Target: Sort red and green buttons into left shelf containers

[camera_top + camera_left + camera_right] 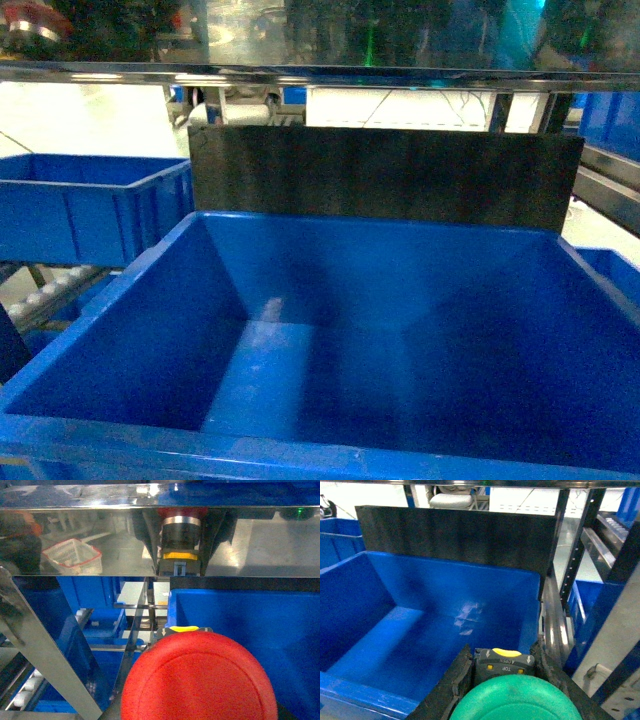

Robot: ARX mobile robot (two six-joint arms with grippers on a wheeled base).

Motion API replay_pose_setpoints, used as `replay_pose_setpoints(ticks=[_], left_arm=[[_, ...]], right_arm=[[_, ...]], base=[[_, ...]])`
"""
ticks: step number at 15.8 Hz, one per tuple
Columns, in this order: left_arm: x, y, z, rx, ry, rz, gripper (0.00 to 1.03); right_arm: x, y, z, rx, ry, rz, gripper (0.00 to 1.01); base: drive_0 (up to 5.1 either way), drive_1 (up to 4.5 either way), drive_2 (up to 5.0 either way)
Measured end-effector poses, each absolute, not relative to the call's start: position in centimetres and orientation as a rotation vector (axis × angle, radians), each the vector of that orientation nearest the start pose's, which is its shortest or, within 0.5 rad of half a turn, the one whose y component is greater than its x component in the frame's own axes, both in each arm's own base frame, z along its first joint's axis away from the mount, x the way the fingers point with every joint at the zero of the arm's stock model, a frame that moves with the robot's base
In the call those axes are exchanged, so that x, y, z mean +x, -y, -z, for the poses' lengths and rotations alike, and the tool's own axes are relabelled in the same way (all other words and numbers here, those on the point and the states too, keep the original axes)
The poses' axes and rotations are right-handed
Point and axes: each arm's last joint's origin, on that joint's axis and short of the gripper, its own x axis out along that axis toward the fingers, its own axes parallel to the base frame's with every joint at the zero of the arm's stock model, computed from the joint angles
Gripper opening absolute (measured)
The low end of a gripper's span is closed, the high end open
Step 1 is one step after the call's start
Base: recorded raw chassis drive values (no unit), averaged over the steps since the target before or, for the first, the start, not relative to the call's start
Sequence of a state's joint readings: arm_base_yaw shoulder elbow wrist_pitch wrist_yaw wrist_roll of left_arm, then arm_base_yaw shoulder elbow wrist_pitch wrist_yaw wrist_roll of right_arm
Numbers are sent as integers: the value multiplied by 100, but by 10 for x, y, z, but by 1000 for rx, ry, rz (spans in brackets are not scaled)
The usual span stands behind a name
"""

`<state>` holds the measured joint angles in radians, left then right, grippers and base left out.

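Rubber-padded fingers [451, 685] of the right gripper [504, 680] clamp the green button [515, 700] by its dark base, just above the near rim of a deep blue bin [350, 692]. Close to the left wrist camera, the red button [200, 677] hangs beside the same blue bin [250, 615] under a shiny metal shelf [100, 540]; I cannot tell how the left fingers stand.

red button [199, 677] cut off below, green button [516, 699] likewise (bases visible)
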<state>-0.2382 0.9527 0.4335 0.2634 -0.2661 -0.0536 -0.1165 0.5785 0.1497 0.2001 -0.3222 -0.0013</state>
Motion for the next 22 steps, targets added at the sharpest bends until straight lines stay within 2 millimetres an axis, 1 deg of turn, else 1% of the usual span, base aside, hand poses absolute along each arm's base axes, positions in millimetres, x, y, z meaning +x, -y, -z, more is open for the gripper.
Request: replay_pose_setpoints(ticks=[5,7,9,11,13,15,16,19,21,22], left_arm=[[198,40,-225,11,-247,-34,24],[198,40,-225,10,-247,-34,24],[198,40,-225,10,-247,-34,24],[198,40,-225,11,-247,-34,24],[198,40,-225,11,-247,-34,24],[198,40,-225,11,-247,-34,24],[198,40,-225,11,-247,-34,24],[198,40,-225,11,-247,-34,24],[198,40,-225,11,-247,-34,24],[198,40,-225,11,-247,-34,24]], right_arm=[[157,-14,-169,27,-246,-305,30],[167,-23,-160,21,-260,-349,30],[179,-32,-146,18,-310,-388,30],[192,-42,-139,11,-326,-427,30],[204,-57,-132,-4,-340,-476,30],[217,-71,-123,-20,-384,-522,30],[224,-75,-118,-32,-400,-527,30],[244,-77,-105,-67,-473,-514,30],[256,-71,-95,-76,-537,-475,30],[260,-67,-95,-71,-549,-459,30]], base=[[0,0,0],[0,0,0],[0,0,0],[0,0,0],[0,0,0],[0,0,0],[0,0,0],[0,0,0],[0,0,0],[0,0,0]])
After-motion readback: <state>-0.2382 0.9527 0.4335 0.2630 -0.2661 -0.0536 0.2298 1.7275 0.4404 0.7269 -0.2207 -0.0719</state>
